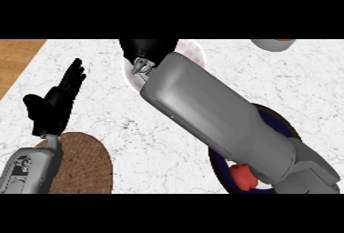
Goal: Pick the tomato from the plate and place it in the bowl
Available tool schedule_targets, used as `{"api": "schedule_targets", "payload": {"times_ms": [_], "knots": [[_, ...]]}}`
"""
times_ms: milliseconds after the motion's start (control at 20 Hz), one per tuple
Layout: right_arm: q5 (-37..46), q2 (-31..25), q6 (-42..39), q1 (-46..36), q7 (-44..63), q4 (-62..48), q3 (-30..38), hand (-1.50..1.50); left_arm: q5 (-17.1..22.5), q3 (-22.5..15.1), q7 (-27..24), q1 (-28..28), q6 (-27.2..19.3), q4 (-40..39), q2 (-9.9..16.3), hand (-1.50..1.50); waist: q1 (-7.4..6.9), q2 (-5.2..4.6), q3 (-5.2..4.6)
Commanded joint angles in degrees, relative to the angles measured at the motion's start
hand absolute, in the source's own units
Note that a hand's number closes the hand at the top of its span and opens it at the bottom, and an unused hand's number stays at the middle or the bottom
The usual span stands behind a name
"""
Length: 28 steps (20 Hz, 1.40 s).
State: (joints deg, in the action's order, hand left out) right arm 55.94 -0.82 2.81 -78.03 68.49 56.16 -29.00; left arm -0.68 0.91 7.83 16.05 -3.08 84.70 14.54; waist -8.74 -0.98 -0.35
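Only one view is given, taken from head height and aimed steeply down onto the white marbled stone counter top (154, 132). The counter is seen from close range, so that it fills nearly the whole frame. A strip of brown wooden surface (17, 57) is caught beyond the counter's far left corner. The two grey forearms are seen entering from the lower edge, on the near side of the counter, the right one crossing diagonally over the middle of the counter. No second view is supplied, so no shared part can be told.

Two smooth grey boxy forearms, black left hand (55, 102), black right hand (146, 49)
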Motion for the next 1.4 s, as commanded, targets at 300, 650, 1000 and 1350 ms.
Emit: {"api": "schedule_targets", "payload": {"times_ms": [300, 650, 1000, 1350], "knots": [[-2.66, 0.79, 17.31, 0.82, 3.65, -11.14, 3.48, 1.50, 0.93, 2.37, -0.23, -1.09, -0.08, -0.36, 0.92, 0.00, 2.74, -0.39, 0.18], [-4.55, 0.80, 24.92, -0.14, -2.83, -20.89, 4.60, 1.50, -0.11, 1.34, -1.81, -2.56, -0.85, 0.52, -0.42, 0.00, 2.70, -0.51, 0.19], [-11.51, 0.81, 18.90, 3.07, -3.34, -30.40, 8.42, 1.50, 0.80, 3.04, -1.18, -2.53, 0.06, 0.20, 1.04, 0.00, 3.08, -0.30, 0.21], [-20.43, 0.82, 25.37, 7.27, -19.83, -31.51, 12.33, -1.50, 0.78, 4.00, 0.78, -1.45, -0.47, 0.17, 1.18, 0.00, 4.89, -0.16, 0.34]]}}
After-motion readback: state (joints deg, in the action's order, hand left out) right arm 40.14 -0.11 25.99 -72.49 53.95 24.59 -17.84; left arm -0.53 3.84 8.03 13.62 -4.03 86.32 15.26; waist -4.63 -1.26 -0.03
